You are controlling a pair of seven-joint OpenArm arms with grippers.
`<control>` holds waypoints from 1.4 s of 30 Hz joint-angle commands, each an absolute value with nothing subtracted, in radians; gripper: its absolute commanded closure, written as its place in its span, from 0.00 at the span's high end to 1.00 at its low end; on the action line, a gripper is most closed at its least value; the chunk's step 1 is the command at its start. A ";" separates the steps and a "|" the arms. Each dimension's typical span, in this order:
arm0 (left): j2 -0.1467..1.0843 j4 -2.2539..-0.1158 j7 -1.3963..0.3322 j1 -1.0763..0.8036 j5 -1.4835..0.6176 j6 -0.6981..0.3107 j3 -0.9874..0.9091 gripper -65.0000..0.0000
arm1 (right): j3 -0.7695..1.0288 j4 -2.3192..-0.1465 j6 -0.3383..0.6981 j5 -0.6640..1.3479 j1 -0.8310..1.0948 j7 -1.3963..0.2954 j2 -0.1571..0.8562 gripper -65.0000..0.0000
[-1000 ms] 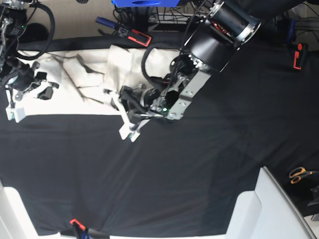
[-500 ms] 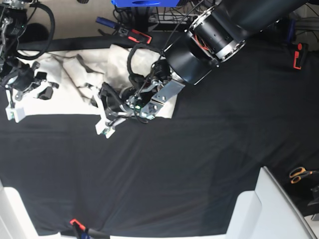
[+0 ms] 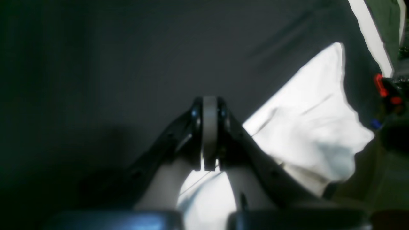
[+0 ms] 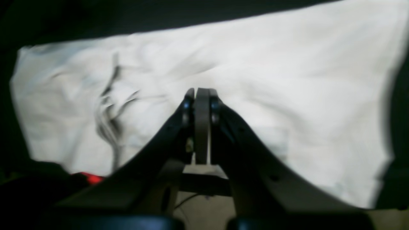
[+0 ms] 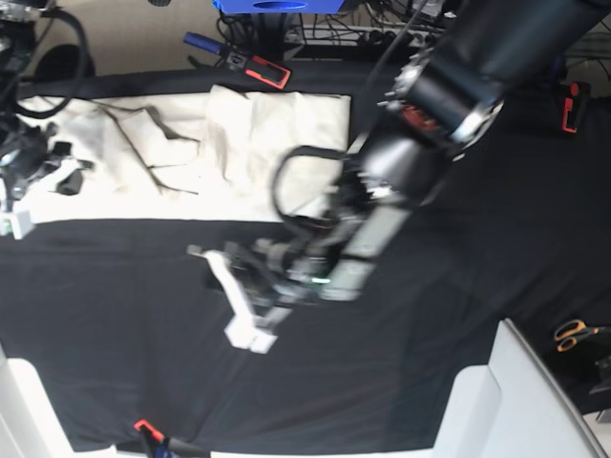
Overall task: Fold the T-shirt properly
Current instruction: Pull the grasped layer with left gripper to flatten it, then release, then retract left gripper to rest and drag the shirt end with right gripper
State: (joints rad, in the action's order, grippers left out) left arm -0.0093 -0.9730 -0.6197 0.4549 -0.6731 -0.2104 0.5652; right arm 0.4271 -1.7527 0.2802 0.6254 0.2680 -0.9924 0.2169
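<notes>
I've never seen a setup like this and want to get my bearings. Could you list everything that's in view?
T-shirt: one, cream, lying rumpled along the far edge of the table.
Black cloth: one, covering the table.
Scissors: one pair, orange handles, at the near right edge.
Red clamps: three, one at the far edge, one far right, one on the near edge.
Blue object: one, behind the table; I cannot tell what it is.
White panels: two, near left and near right corners.
Left gripper: one, white fingers, shut and empty, over bare black cloth.
Right gripper: one, shut and empty, at the shirt's left end.
</notes>
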 commanded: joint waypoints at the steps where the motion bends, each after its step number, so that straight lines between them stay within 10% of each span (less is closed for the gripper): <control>1: 0.031 -1.058 -0.630 0.443 -0.682 -0.216 0.518 0.00 | 0.483 -1.768 0.283 0.654 0.262 -0.983 0.231 0.00; 5: 0.193 -1.311 -0.696 0.234 -0.676 -0.214 0.309 0.00 | 0.702 -1.725 0.285 0.863 0.239 -1.059 0.240 0.12; 11: 0.401 -1.561 -0.697 -0.117 -0.674 -0.214 0.067 0.00 | 0.851 -1.481 0.286 1.168 0.148 -1.241 0.329 0.72; 20: 0.447 -1.733 -0.696 -0.452 -0.674 -0.223 -0.318 0.00 | 0.852 -1.050 0.561 1.099 0.045 -1.242 0.467 0.72; 42: 0.426 -1.742 -0.696 -0.493 -0.674 -0.278 -0.352 0.00 | 0.636 -0.711 0.698 0.805 0.001 -0.951 0.495 0.71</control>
